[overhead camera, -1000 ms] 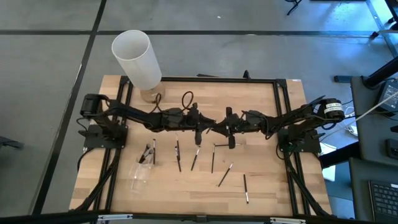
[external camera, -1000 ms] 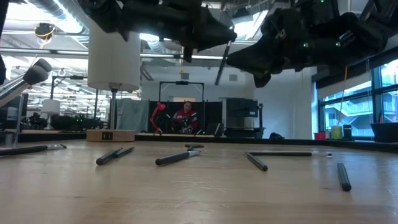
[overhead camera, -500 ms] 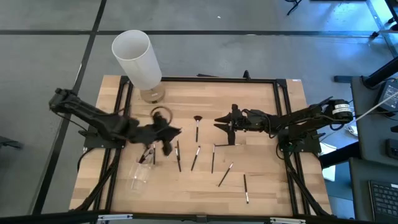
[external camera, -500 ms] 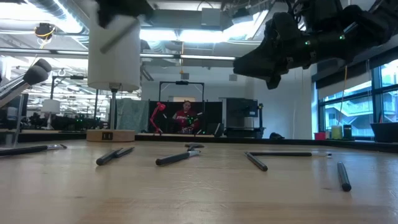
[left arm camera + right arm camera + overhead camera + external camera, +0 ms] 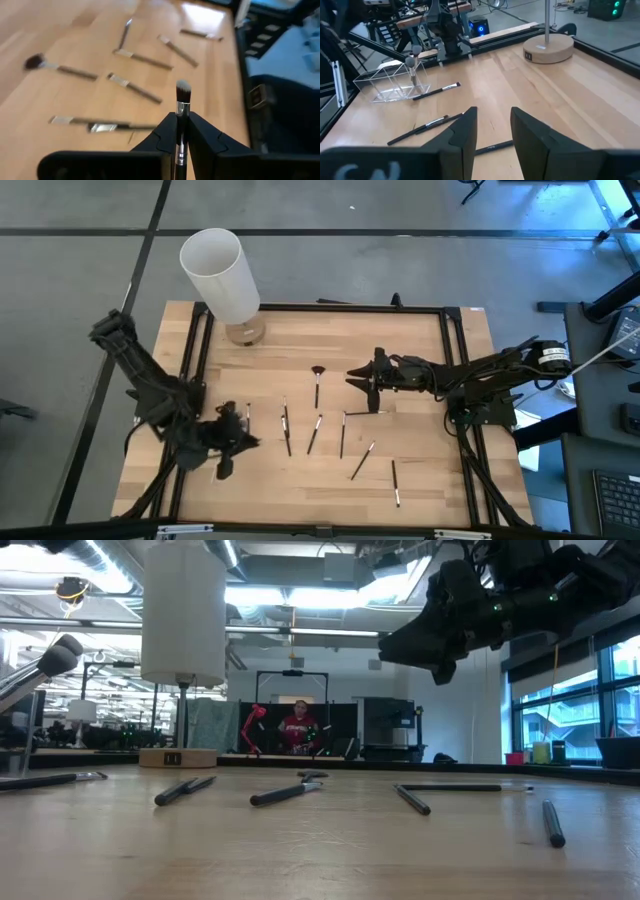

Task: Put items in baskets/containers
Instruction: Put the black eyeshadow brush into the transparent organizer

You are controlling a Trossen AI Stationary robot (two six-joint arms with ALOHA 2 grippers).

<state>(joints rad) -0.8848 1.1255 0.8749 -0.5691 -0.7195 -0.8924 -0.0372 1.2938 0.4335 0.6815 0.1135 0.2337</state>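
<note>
We had swung our left claw (image 5: 228, 457) away from the table's middle to about eight o'clock, clamped on one brush (image 5: 181, 112) standing up. The clear cup (image 5: 395, 80) lay right there, so dropping it in looked close. Our right claw (image 5: 491, 131) waited at three o'clock with fingers apart. The table's edge (image 5: 150, 470) was near; some of the loose brushes (image 5: 315, 432) were touching.

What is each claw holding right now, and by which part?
The left claw grips a brush by its silver band, bristles pointing away from it. The right claw stands open over the table, holding nothing.
</note>
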